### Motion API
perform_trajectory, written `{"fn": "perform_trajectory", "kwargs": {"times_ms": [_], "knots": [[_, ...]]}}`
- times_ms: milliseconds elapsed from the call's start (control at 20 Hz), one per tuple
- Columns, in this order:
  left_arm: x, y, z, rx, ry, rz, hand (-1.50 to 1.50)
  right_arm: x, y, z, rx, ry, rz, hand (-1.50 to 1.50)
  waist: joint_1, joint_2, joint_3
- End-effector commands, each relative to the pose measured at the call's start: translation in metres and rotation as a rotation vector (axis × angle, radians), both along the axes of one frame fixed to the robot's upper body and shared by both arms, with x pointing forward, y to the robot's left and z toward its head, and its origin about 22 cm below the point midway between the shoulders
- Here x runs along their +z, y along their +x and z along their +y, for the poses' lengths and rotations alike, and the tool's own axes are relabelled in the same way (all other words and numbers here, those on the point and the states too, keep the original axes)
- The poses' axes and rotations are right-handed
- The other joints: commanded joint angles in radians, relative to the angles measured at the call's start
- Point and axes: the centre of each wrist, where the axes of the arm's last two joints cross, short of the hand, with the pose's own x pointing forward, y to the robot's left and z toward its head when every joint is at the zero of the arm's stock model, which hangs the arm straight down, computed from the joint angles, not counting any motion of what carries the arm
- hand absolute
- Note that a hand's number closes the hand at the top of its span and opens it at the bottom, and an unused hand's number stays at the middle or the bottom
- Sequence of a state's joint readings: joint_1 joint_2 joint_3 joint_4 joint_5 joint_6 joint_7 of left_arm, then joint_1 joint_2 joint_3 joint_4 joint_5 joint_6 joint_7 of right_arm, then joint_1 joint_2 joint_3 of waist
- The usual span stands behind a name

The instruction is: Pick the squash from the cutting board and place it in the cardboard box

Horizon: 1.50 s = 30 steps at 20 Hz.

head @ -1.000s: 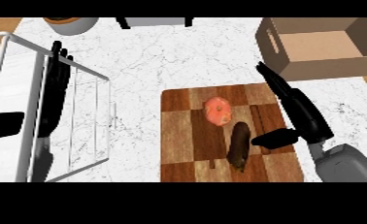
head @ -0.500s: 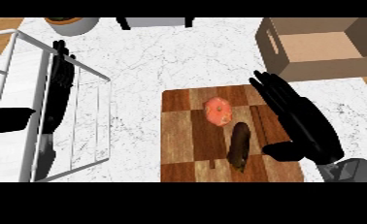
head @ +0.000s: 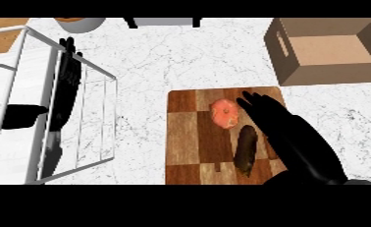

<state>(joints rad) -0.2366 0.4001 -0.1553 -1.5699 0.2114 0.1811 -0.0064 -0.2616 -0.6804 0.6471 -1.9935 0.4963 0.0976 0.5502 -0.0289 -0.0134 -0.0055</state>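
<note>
A dark, elongated squash [head: 246,149] lies on the wooden checkered cutting board [head: 190,137], near its front right. My right hand [head: 290,133] is open, with straight fingers stretched over the board's right side. It lies just right of the squash, and its fingertips reach up beside a round pink-orange item [head: 226,113]. The open cardboard box [head: 284,50] stands at the back right, apart from the board. My left hand [head: 62,98] rests open at the left, fingers up.
A white wire rack [head: 94,123] takes up the left side in front of my left hand. A pale bowl [head: 80,23] and a dark-legged object [head: 163,22] sit at the counter's back edge. White marble counter lies between board and box.
My right hand has swung left from the board's right edge to over the board, close beside the squash. The squash, the pink item and my left hand have stayed put.
</note>
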Motion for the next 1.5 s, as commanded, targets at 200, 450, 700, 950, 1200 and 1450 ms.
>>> {"fn": "perform_trajectory", "kwargs": {"times_ms": [200, 450, 700, 950, 1200, 1450], "knots": [[-0.030, -0.011, -0.053, -0.227, 0.101, 0.139, 0.00, 0.006, 0.002, 0.030, -0.082, 0.023, 0.075, -1.50, 0.019, 0.015, 0.005], [-0.035, -0.006, -0.043, -0.218, 0.097, 0.158, 0.00, 0.003, 0.012, 0.041, -0.095, -0.029, 0.095, -1.50, 0.025, 0.017, 0.005], [-0.025, 0.000, -0.043, -0.210, 0.116, 0.142, 0.00, -0.017, 0.018, 0.044, -0.123, -0.056, 0.130, -1.50, 0.024, 0.016, 0.006], [-0.031, -0.011, -0.050, -0.251, 0.086, 0.154, 0.00, -0.031, 0.029, 0.042, -0.143, -0.050, 0.124, -1.50, 0.032, 0.015, 0.007], [-0.031, -0.002, -0.045, -0.218, 0.098, 0.148, 0.00, -0.045, 0.030, 0.041, -0.118, -0.033, 0.074, -1.50, 0.023, 0.017, 0.007], [-0.030, -0.003, -0.054, -0.220, 0.091, 0.158, 0.00, -0.046, 0.037, 0.052, -0.123, -0.074, 0.121, -1.50, 0.027, 0.014, 0.006]]}}
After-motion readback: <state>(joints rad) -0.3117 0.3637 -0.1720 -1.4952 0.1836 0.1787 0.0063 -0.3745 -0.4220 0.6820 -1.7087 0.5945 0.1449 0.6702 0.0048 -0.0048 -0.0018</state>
